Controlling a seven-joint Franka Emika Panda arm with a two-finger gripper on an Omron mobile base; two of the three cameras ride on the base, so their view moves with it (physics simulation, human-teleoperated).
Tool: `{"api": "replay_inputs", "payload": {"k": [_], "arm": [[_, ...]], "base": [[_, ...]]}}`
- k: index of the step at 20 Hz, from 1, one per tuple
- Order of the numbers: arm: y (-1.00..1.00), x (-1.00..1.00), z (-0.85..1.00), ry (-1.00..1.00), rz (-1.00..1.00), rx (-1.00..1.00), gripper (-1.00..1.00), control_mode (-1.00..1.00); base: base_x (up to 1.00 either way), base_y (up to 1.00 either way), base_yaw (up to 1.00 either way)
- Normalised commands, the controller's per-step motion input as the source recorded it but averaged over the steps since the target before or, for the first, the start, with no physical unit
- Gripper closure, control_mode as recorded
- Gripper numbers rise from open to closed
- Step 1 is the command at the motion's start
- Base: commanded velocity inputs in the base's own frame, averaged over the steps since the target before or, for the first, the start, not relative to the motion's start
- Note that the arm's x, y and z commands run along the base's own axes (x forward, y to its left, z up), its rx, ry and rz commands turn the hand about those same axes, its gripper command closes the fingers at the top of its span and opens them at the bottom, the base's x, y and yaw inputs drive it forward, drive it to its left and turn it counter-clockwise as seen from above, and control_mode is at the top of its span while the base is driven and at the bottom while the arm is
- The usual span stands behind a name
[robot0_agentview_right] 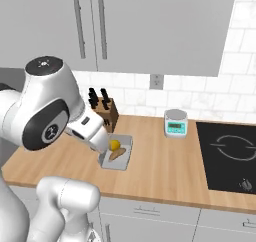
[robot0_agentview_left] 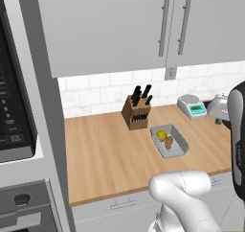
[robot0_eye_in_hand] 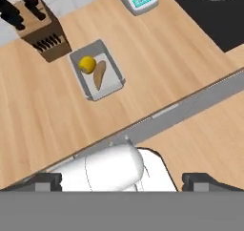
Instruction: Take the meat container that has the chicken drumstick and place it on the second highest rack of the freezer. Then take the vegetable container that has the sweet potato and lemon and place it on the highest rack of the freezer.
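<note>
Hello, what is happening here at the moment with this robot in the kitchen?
The robot arm is above a wooden counter with its gripper open and empty. A grey container with the lemon and the sweet potato sits untouched beside a knife block. A kitchen scale stands further along.

A: Do we find any legible text in these views?

B: We find none. The kitchen scale [robot0_agentview_right: 176, 122] carries a small teal display, but we cannot make out any digits on it in the base views or the hand view.

A: And the oven panel [robot0_agentview_left: 10, 116] at the left edge?

B: We see pale marks in rows on its dark face; they are too blurred for us to read. The cooktop [robot0_agentview_right: 230, 153] bears only thin ring outlines, which we count as no lettering.
</note>
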Motion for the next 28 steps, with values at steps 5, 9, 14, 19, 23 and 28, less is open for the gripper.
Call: {"api": "replay_inputs", "payload": {"k": [5,9,14,19,23,28], "arm": [[-0.19,0.37,-0.64,0.04,-0.28,0.14,-1.0,-1.0],[0.0,0.34,-0.72,0.0,-0.28,0.12,-1.0,-1.0],[0.0,0.42,-0.39,0.0,-0.34,0.1,-1.0,-1.0],[0.13,0.41,-0.38,0.0,-0.33,0.0,-1.0,-1.0],[0.05,0.3,-0.27,0.06,-0.25,0.0,-1.0,-1.0],[-0.01,0.22,-0.17,0.24,-0.01,0.13,-1.0,-1.0]], "base": [[0.0,0.0,0.0],[0.0,0.0,0.0],[0.0,0.0,0.0],[0.0,0.0,0.0],[0.0,0.0,0.0],[0.0,0.0,0.0]]}}
